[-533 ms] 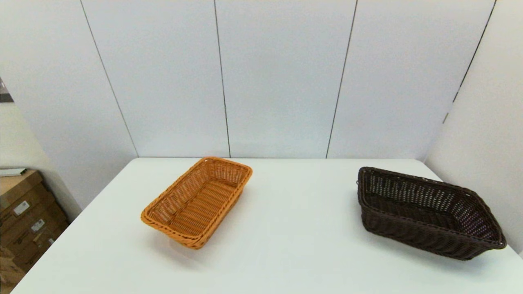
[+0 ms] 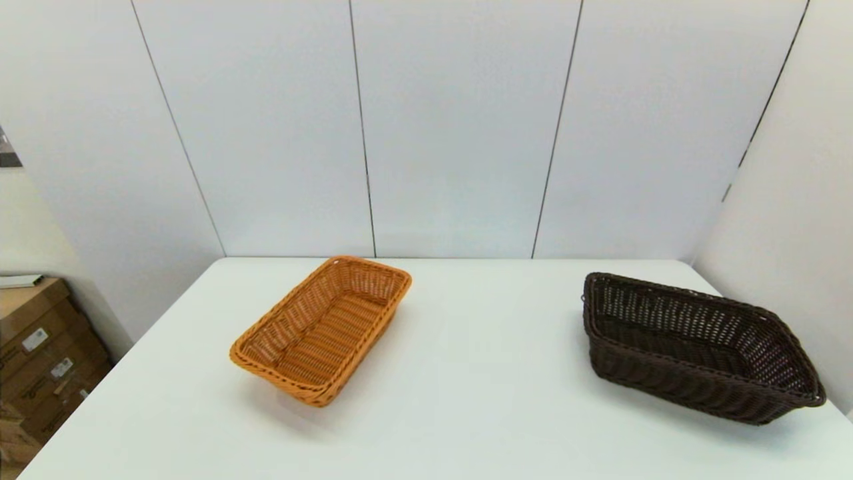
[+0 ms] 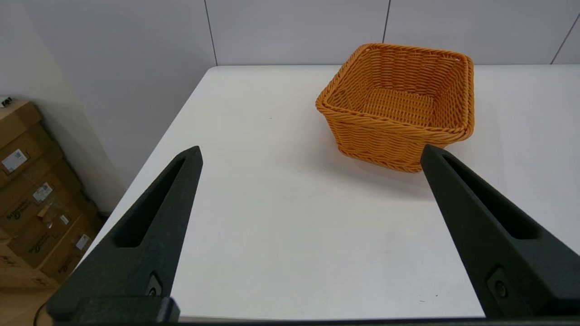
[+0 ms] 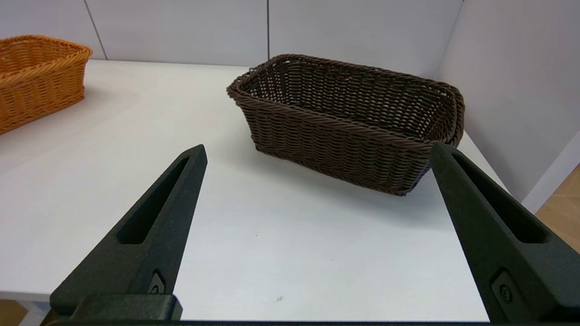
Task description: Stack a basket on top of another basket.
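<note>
My right hand (image 4: pixel 317 151) hung spread before the dark basket (image 4: pixel 349 120); I judged pinching its near rim best, left hand (image 3: pixel 310 151) spread too.

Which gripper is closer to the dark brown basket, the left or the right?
Right. The right gripper, jaws open, faces the dark brown basket from the table's near edge. The left gripper, also open, faces the orange basket farther left.

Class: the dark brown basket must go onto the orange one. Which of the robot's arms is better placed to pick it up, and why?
Right. The dark brown basket sits on the table's right side, directly ahead of the open right gripper. The left gripper, also open, faces the orange-tan basket.
</note>
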Tool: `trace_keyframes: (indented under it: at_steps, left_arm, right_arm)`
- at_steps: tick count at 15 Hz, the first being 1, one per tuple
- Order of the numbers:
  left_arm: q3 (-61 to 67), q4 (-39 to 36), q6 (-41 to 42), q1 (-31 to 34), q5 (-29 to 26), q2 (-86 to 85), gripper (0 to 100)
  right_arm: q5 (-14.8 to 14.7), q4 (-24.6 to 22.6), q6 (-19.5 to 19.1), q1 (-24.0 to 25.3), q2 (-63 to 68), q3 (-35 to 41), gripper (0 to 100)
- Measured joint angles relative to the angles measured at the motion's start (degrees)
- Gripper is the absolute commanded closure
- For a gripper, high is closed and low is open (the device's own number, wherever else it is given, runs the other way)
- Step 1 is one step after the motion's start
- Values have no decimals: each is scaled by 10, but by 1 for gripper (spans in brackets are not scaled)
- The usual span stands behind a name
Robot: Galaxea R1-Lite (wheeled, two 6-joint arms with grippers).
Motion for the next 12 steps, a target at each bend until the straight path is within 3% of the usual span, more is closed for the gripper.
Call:
trace_keyframes:
  at_steps: [6, 12]
  left_arm:
    - [-19, 34, 7, 0, -2, 0, 0]
    - [-133, 204, 8, 0, -61, 21, 0]
  right_arm:
    - [0, 0, 0, 0, 0, 0, 0]
    - [0, 0, 0, 0, 0, 0, 0]
